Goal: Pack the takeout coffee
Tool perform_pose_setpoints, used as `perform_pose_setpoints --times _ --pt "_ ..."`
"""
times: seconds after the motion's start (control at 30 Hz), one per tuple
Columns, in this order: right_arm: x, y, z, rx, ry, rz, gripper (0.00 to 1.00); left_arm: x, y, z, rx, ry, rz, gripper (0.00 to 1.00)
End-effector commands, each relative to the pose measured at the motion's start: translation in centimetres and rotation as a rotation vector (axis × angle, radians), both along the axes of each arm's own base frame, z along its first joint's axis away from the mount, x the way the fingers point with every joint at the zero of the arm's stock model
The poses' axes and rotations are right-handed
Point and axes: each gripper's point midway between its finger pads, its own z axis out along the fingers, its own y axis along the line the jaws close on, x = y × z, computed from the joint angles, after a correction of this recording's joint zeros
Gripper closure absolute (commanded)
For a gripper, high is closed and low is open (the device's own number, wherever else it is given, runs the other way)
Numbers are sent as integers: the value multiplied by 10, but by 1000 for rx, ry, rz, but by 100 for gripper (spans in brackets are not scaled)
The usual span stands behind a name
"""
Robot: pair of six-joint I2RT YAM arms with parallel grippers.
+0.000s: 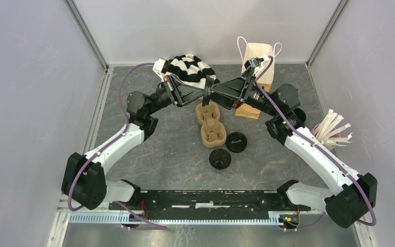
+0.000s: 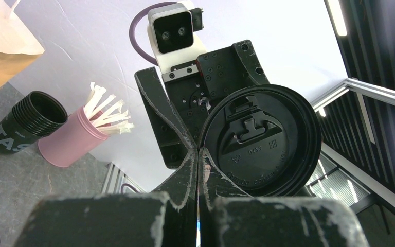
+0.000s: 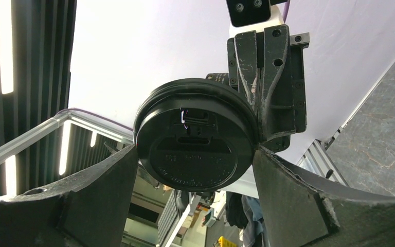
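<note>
A black takeout coffee lid (image 2: 259, 139) hangs in the air above the table's middle, and my left gripper (image 2: 199, 152) is shut on its rim. My right gripper (image 3: 195, 150) is open, with one finger (image 3: 97, 195) on each side of that same lid (image 3: 195, 141), close to its edge. In the top view the two grippers, left (image 1: 201, 96) and right (image 1: 214, 92), meet nose to nose above the cardboard carrier (image 1: 210, 121). A black coffee cup (image 1: 219, 159) stands without a lid on the table, and another black lid (image 1: 236, 141) lies beside it.
The brown paper bag (image 1: 257, 77) stands at the back right, behind my right arm. A pink cup of white sticks (image 1: 331, 131) is at the right wall. A black-and-white striped cloth (image 1: 190, 69) lies at the back, beyond my left wrist.
</note>
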Motion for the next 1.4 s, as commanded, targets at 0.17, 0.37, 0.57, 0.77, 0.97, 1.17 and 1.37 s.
perform_pose_setpoints --times 0.17,0.37,0.57,0.77,0.97,1.17,1.37 --pt "-9 -2 20 2 -94 4 9 3 0 -1 3 8 8 98" --pt "-8 -1 20 -3 -94 -2 13 4 -1 -2 6 8 7 98" --pt "-4 -4 13 -32 -94 -26 17 7 -1 -8 36 27 27 91" --pt "3 -19 -6 -120 -102 -90 17 19 16 -43 187 104 154 43" --pt "18 -69 -123 -738 -191 -232 16 28 97 -118 564 315 530 16" --pt "1 -143 -222 -1408 -317 -191 16 -13 158 -145 788 483 733 6" --pt "-27 -144 -269 -1679 -322 9 19 -42 159 -143 681 495 726 3"
